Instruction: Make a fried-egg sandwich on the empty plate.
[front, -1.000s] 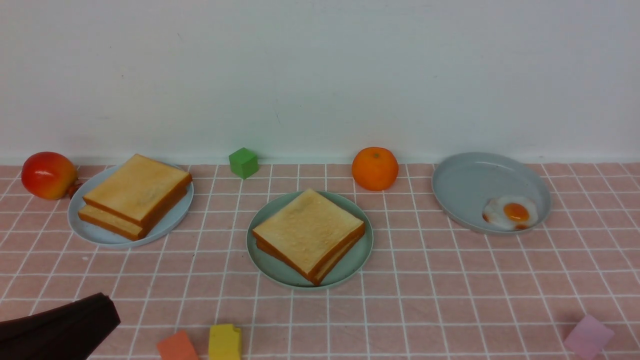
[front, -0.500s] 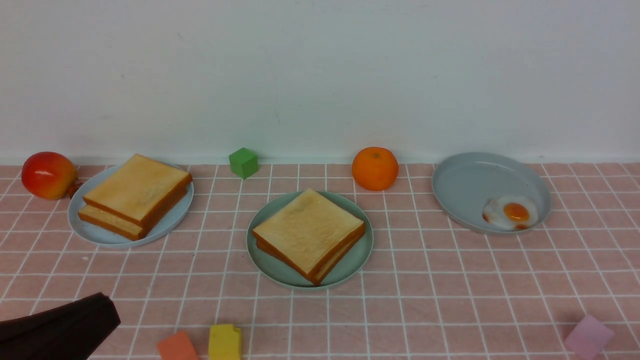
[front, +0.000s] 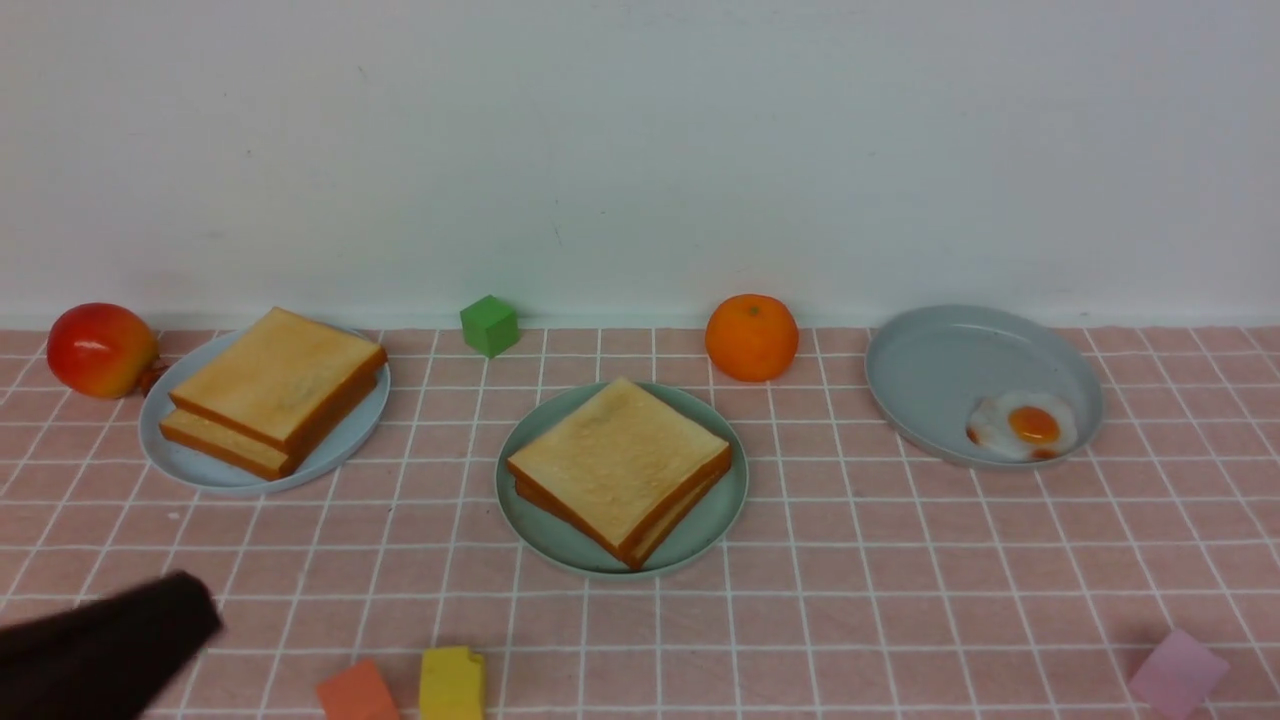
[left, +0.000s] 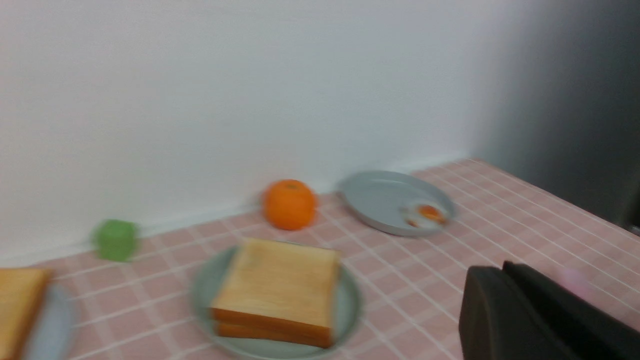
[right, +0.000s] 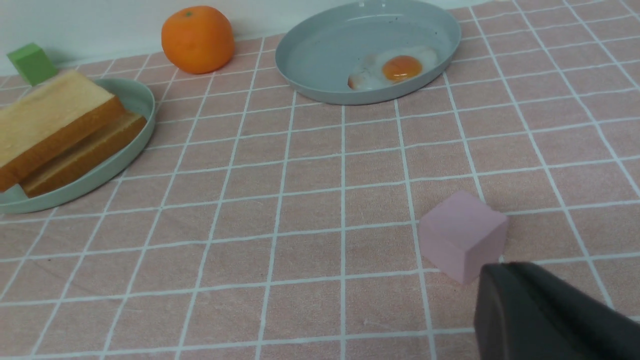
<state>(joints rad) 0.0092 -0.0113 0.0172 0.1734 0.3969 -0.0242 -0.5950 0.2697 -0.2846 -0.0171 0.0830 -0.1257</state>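
One dark gripper tip, the left gripper (front: 110, 640), shows low at the front view's near-left corner, holding nothing; its wrist view is blurred, so I cannot tell how its jaws stand. The right gripper (right: 545, 315) shows as a dark edge beside a pink cube (right: 462, 235), state likewise unclear. Mid-table, the sandwich (front: 620, 468) sits on the mint-green plate (front: 530, 520), well apart from both.
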